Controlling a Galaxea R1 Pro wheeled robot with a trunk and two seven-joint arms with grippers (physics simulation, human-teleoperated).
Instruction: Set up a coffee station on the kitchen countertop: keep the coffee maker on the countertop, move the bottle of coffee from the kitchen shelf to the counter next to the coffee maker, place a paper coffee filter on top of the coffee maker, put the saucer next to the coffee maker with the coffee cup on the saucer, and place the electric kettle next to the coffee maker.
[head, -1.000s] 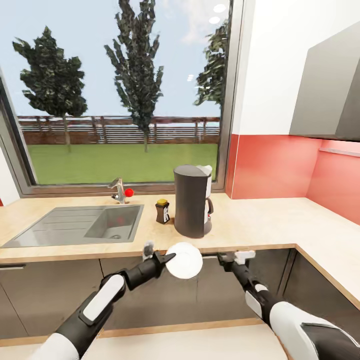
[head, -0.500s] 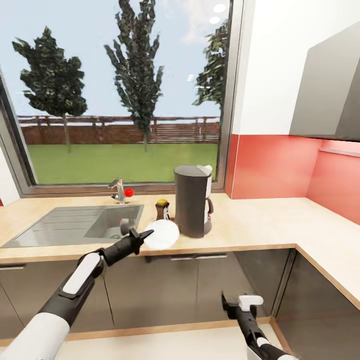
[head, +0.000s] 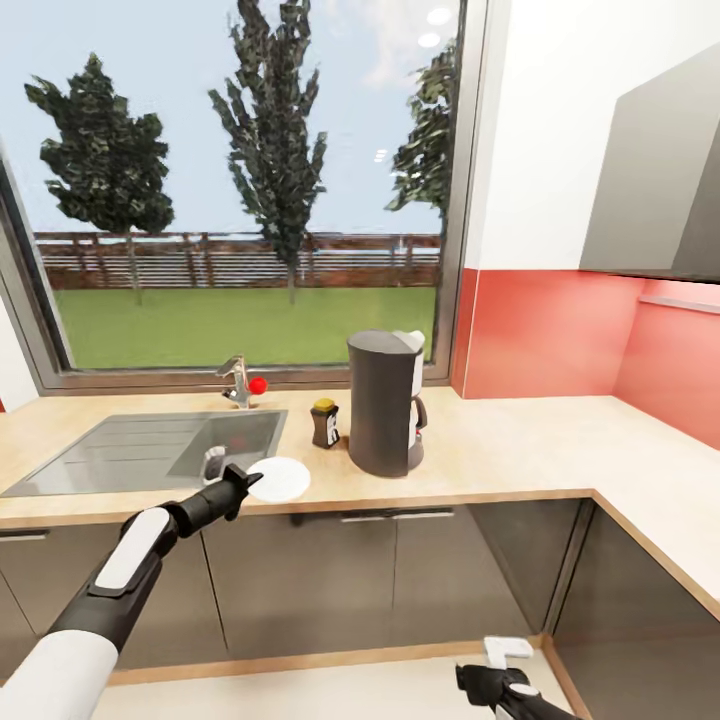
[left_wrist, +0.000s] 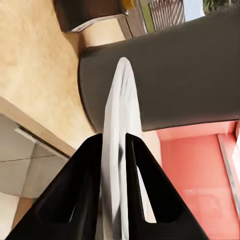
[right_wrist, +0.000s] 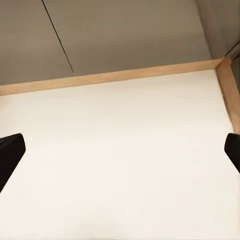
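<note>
2 end effectors: the left end effector (head: 243, 483) clamps the saucer (head: 279, 479) over the table (head: 500, 450); the right end effector (right_wrist: 120, 155) hangs spread apart.

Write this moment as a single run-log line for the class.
left gripper: shut on flat round white saucer | saucer: over beige countertop, left of tall dark grey coffee maker | right gripper: open, low

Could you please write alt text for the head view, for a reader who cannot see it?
The left hand holds the white saucer at the countertop's front edge, beside the sink. Behind it stand the bottle of coffee and the coffee maker.
</note>
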